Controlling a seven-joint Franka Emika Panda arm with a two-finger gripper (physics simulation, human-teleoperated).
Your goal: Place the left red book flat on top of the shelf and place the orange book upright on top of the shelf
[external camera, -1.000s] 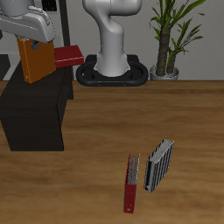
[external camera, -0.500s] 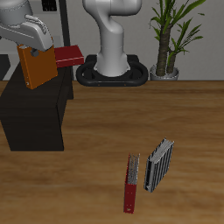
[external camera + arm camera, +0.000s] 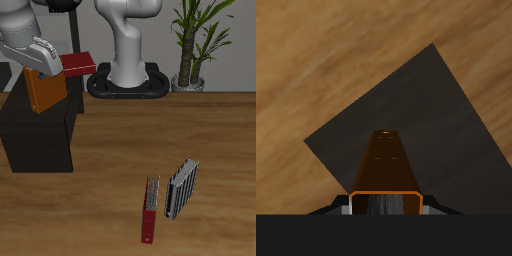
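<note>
My gripper (image 3: 40, 57) is shut on the orange book (image 3: 42, 90) and holds it upright, slightly tilted, over the black shelf (image 3: 40, 135). The book's lower edge is at or just above the shelf's flat top; I cannot tell if they touch. The left red book (image 3: 78, 63) lies flat at the shelf's back corner, just behind the orange book. In the wrist view the orange book (image 3: 384, 165) runs down from my gripper (image 3: 384, 206) onto the dark shelf top (image 3: 441, 110), with wooden table (image 3: 316, 40) beyond it.
A slimmer red book (image 3: 149, 212) and a grey striped book (image 3: 181, 188) stand on the table near its front edge. The robot base (image 3: 130, 80) and a potted plant (image 3: 195, 45) are at the back.
My gripper has come down with the orange book, bringing it from above the shelf to its top, and has tilted a little. The red book has not moved.
</note>
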